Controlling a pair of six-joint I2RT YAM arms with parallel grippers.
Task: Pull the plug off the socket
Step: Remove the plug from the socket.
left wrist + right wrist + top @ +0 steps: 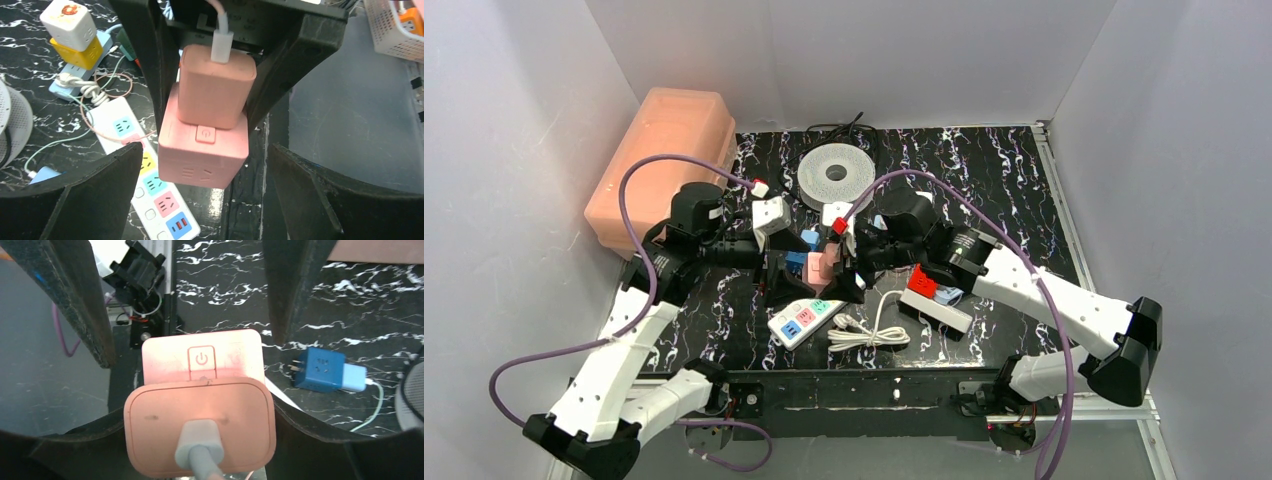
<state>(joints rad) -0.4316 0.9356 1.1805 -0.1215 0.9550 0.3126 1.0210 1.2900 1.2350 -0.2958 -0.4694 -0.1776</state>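
Note:
A pink cube socket (202, 155) with a power button hangs in the air over the mat, and a pink plug (215, 90) with a white cable is seated in it. My right gripper (200, 425) is shut on the pink plug (200, 427), with its fingers on both sides. The socket (202, 357) sticks out beyond the plug. My left gripper (205, 200) is open, with its fingers (85, 195) wide apart on either side of the socket and not touching it. In the top view the pink pair (821, 266) sits between the left gripper (789, 275) and the right gripper (839, 265).
A white power strip (799, 320) with coloured outlets lies below the grippers, beside a white coiled cable (869, 330). A blue cube adapter (320, 370) lies on the mat. A red plug (924, 283) sits on another strip at the right. A pink box (664, 160) stands at the back left, and a white disc (836, 176) behind.

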